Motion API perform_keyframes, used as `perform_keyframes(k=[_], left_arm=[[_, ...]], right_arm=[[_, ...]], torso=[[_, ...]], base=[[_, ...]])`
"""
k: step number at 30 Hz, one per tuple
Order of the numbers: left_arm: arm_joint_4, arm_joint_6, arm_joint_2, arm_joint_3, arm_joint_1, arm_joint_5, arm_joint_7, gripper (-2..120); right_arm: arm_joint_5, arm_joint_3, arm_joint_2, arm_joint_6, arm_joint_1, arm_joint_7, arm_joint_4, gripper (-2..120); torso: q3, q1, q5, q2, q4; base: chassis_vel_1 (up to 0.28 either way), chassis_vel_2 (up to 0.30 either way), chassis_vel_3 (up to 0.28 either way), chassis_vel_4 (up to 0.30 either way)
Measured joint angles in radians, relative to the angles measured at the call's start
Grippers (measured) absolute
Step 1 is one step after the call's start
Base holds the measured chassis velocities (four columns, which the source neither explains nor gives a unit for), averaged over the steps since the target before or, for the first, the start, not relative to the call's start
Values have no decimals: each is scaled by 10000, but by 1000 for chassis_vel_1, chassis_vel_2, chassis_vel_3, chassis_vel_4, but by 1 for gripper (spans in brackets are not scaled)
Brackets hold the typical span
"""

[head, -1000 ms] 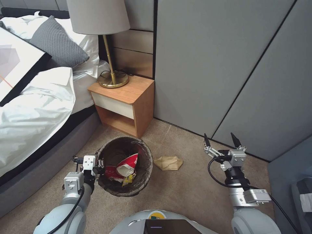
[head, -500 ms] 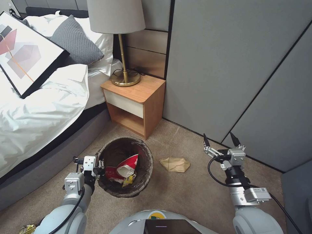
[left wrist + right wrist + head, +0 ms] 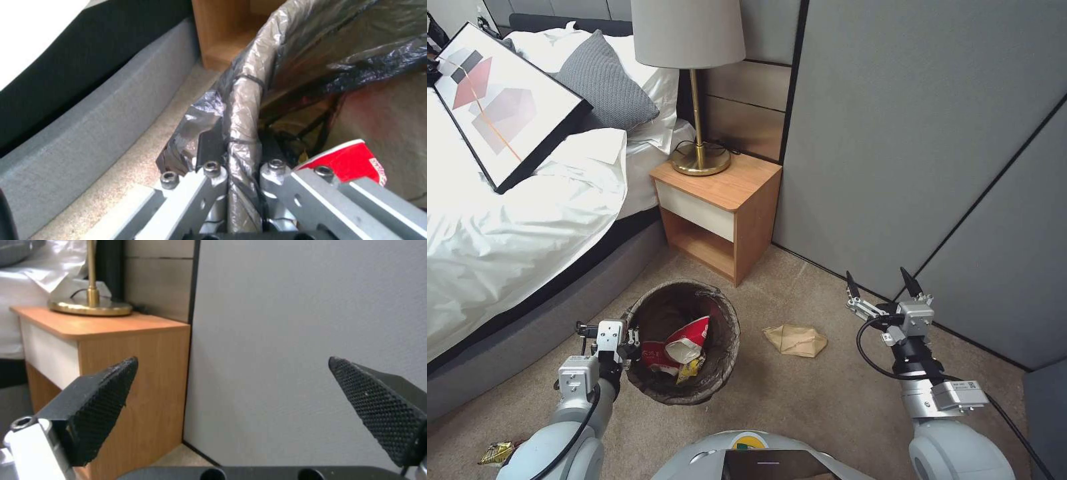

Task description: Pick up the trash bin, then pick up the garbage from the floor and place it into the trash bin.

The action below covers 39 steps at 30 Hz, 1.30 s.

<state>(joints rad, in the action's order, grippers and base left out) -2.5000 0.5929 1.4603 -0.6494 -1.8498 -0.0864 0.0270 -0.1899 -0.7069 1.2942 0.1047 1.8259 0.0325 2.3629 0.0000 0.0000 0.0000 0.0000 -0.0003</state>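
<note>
Beige carpet (image 3: 800, 400) fills the lower part of the head view, where my left gripper (image 3: 629, 338) is clamped on the near-left rim of the trash bin (image 3: 720, 360), a round bin with a dark liner folded over its edge, standing just in front of the wooden nightstand (image 3: 727, 213); inside the bin lie a crumpled red-and-white paper cup (image 3: 684, 340) and a yellow wrapper (image 3: 692, 368). A tan paper bag (image 3: 796, 340) lies on the carpet just to the right of the bin, between it and my right gripper (image 3: 884, 283), which hangs above the floor near the grey wall panels (image 3: 927, 133) with its two black fingers spread wide and nothing between them. A gold snack wrapper (image 3: 496, 453) lies on the carpet beside my left arm, and a brass lamp (image 3: 697, 100) stands on the nightstand next to the bed (image 3: 527, 227). Left wrist view: my fingers (image 3: 209, 146) pinch the liner-wrapped rim of the bin (image 3: 242, 110), one outside and one inside, with the red cup (image 3: 347, 161) close by within the bin. Right wrist view: my two textured fingertips (image 3: 100, 403) stand far apart, facing the nightstand (image 3: 133, 380) and the wall (image 3: 302, 340), gripping nothing
</note>
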Motion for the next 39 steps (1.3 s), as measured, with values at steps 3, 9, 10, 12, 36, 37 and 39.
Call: perform_keyframes(k=[3,9,10,12,36,37,39], left_arm=[[0,-5,-10,-13,-83,0,11,2],[0,-4,-27,-42,-211,-27,23,2],[0,0,-30,-84,-248,-43,26,2],[0,6,-25,-116,-259,-50,29,2],[0,108,57,-510,-539,-204,35,2],[0,108,57,-510,-539,-204,35,2],[0,108,85,-486,-519,-172,32,2]], right_arm=[[-536,-376,-609,-575,-274,-576,-205,100],[-871,-476,-1948,-1258,-529,-1556,-699,100],[-949,-442,-2372,-1494,-644,-1838,-874,100],[-997,-393,-2587,-1601,-731,-1945,-965,100],[-2747,3419,-4958,-4007,-4620,-2568,-4894,100],[-2747,3419,-4958,-4007,-4620,-2568,-4894,100],[-2695,3594,-4953,-4014,-4654,-2643,-5158,100]], torso=[[0,0,0,0,4],[0,0,1,0,5],[0,0,1,0,5],[0,0,2,0,3],[1,0,0,-1,2],[1,0,0,-1,2],[1,0,-1,-1,1]], base=[[0,0,0,0],[0,0,0,0],[0,0,0,0],[0,0,0,0],[0,0,0,0],[0,0,0,0],[0,0,0,0]])
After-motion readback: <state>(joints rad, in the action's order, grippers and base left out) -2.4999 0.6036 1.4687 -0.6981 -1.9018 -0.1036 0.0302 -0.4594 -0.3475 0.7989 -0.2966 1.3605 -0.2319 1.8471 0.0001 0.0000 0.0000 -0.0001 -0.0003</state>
